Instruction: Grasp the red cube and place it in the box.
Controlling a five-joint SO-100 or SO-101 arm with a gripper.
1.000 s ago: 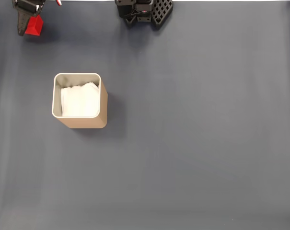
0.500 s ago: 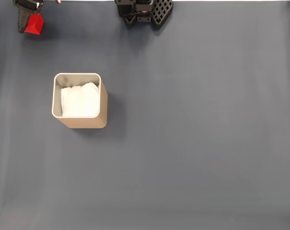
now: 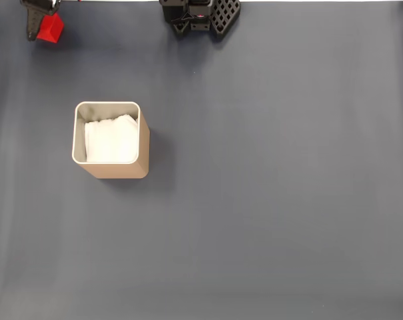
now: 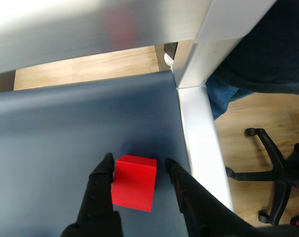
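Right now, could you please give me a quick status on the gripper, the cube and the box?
Gripper open around red cube, still on the mat. Box open, upright, well apart from the cube in the fixed view. Nothing between them.

Red cube (image 4: 134,181), tan box (image 3: 142,143) lined white, slate-blue mat (image 3: 268,187).

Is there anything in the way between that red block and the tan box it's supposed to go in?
Nothing visible. In the fixed view, bare dark mat lies between the red cube, not yet held in the gripper, and the open box.
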